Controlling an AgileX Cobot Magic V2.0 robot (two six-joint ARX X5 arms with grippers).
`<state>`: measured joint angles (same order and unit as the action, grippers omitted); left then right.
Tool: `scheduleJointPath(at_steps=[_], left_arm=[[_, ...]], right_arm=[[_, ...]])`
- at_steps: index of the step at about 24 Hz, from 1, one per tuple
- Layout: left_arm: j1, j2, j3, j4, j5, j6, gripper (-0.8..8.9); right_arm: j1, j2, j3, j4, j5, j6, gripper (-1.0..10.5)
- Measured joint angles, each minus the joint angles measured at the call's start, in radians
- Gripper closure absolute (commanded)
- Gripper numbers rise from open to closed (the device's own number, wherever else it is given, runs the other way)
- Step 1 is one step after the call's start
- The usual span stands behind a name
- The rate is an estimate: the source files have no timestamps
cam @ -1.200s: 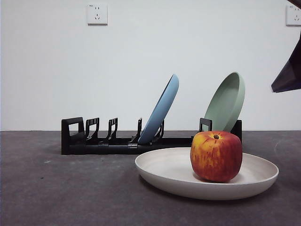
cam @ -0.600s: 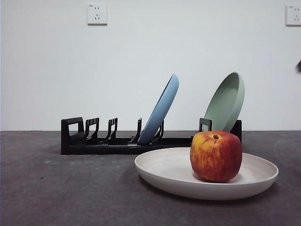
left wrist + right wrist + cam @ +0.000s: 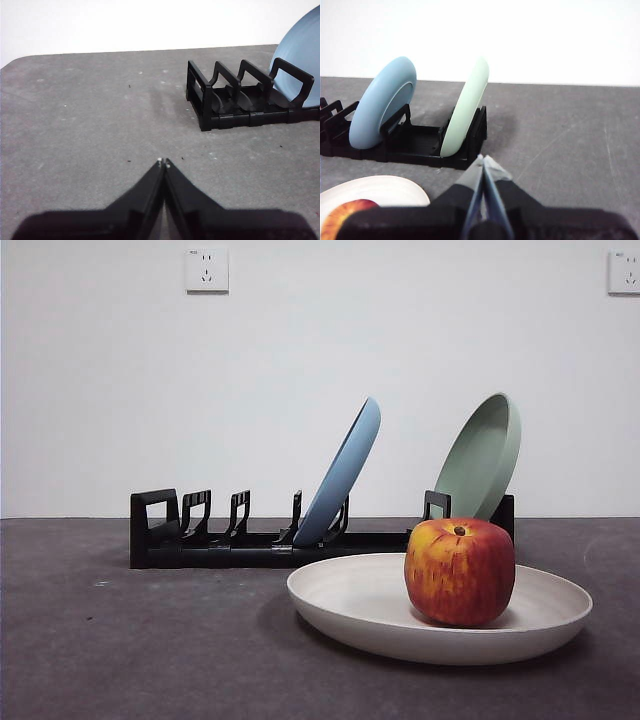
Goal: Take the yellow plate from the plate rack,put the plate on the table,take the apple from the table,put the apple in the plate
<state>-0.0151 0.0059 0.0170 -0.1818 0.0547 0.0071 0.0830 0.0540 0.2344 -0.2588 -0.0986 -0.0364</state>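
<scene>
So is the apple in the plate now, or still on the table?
In the plate. The apple sits stem up inside the yellow plate, right of its centre, and the plate lies flat on the table. No gripper touches it.

Look behind the action and you've got a blue plate (image 3: 343, 476) standing on edge, tilted so its top leans to the right in the front view. Over to its right there's a pale green plate (image 3: 482, 457), also on edge and tilted the same way, hollow face turned toward you. The two sit well apart, a clear gap between them. Up on the white wall (image 3: 320, 380) you can see one white socket (image 3: 207, 270) high at the left, and a second socket (image 3: 624, 272) cut off at the right edge.
</scene>
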Motion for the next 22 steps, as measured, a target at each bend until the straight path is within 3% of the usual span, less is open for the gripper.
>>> scheduleJointPath(at_steps=[8, 22], left_arm=[[0.0, 0.0, 0.0, 0.0, 0.0, 0.0, 8.16], [0.0, 0.0, 0.0, 0.0, 0.0, 0.0, 8.16]], right_arm=[[0.0, -0.05, -0.183, 0.072, -0.005, 0.005, 9.5], [0.0, -0.05, -0.212, 0.078, -0.004, 0.04, 9.5]])
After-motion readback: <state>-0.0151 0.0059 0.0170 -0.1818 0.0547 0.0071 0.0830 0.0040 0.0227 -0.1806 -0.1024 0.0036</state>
